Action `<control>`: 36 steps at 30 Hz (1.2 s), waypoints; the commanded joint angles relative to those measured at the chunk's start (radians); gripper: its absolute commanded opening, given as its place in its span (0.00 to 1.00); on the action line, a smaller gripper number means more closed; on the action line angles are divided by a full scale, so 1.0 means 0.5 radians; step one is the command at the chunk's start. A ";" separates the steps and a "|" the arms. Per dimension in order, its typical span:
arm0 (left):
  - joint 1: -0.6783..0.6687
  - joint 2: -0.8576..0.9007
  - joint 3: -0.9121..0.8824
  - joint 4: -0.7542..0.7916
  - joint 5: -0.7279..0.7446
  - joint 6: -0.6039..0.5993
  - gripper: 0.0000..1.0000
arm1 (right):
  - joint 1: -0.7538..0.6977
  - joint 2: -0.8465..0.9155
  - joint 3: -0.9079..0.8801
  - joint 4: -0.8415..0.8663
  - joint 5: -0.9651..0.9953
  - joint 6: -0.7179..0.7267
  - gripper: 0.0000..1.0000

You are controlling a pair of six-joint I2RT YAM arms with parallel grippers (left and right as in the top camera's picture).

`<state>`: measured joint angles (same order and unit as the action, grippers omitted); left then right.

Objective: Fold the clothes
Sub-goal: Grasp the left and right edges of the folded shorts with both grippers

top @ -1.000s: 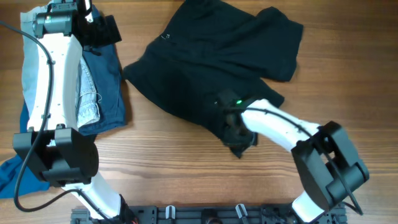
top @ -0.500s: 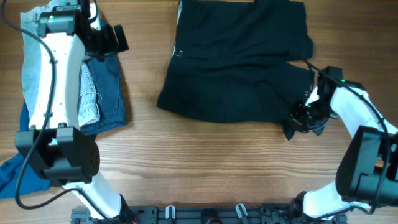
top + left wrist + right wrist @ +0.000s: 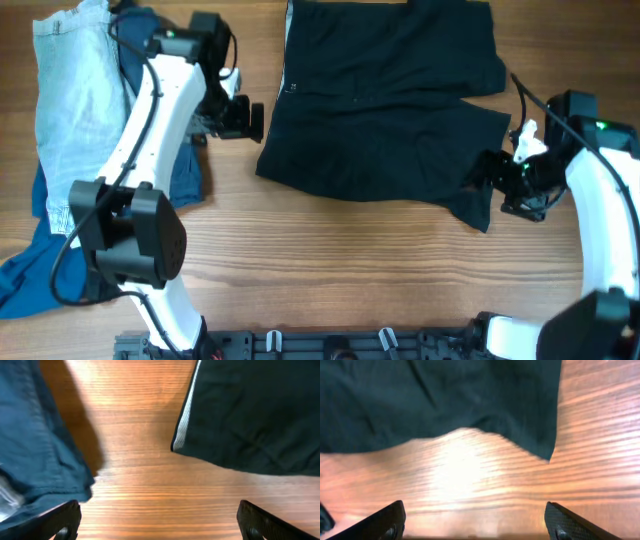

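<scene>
There is one pair of black shorts [image 3: 385, 100], spread fairly flat in the upper middle of the overhead picture and running off its top edge. One pair of light-blue denim shorts [image 3: 75, 100] lies at the upper left. I count at least two dark-blue pieces: one [image 3: 185, 170] beside the denim and partly under the left arm, and another [image 3: 20, 280] bunched in the lower-left corner. All of it lies on the wooden counter [image 3: 350, 260].

Two arms are at work. The left end effector [image 3: 240, 115] hangs just beside the left edge of the black shorts, above bare wood between them and the dark-blue cloth. In its wrist view its fingers stand wide apart with nothing between them, and the shorts' grey side piping [image 3: 184, 415] shows at upper centre.

The right end effector [image 3: 505, 182] sits at the shorts' lower-right corner, close to the leg hem. Its wrist view shows its fingers spread wide too, holding nothing, with black fabric across the top of the frame and bare counter below.
</scene>
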<state>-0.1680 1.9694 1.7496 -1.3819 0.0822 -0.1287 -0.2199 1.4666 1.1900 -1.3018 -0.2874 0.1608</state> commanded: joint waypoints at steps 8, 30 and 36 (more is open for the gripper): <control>-0.187 0.011 -0.748 0.828 0.126 -0.440 1.00 | 0.144 -0.061 -0.192 0.281 0.246 0.485 0.89; -0.283 0.012 -1.107 1.442 -0.101 -0.492 0.04 | 0.144 -0.060 -0.820 0.887 0.298 0.675 0.58; -0.283 0.013 -1.107 1.456 -0.101 -0.492 0.04 | 0.144 -0.060 -1.067 1.347 0.276 0.665 0.62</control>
<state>-0.3126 1.9553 1.2213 -0.6655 0.0990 -0.3725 -0.1513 1.4361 0.6956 -0.6903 -0.1318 0.4793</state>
